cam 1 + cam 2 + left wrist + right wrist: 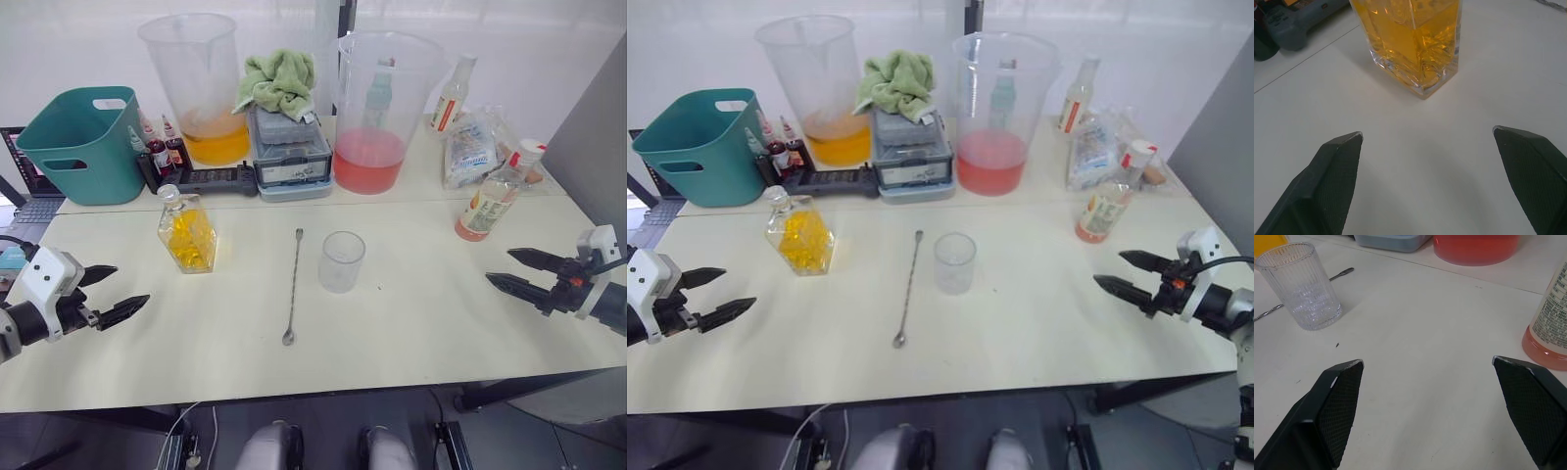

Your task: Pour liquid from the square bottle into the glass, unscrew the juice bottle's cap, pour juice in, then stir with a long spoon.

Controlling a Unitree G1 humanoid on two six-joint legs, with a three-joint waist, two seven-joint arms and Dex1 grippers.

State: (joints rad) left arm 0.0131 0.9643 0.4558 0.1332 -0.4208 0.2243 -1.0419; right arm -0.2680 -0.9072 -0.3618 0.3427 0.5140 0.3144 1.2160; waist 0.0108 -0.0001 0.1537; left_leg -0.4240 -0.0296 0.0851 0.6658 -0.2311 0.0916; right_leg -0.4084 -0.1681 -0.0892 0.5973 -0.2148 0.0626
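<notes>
Left wrist view shows the left claw [1427, 142] spread wide and empty, the squat clear faceted square bottle of yellow liquid [1413, 41] just ahead on the tabletop [1415, 161], so the first pour seems unstarted and next calls for closing in on it.

The long spoon [292, 286] lies between the square bottle [186, 231] and the glass [341, 261].

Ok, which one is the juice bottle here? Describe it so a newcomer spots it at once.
Start at the big jug of pink liquid at the back of the table. Toward the robot's right, past the crinkly bags, stands the juice bottle, nearest the right gripper. Unlike the slimmer bottle behind, it holds a little pinkish-orange liquid.
</notes>
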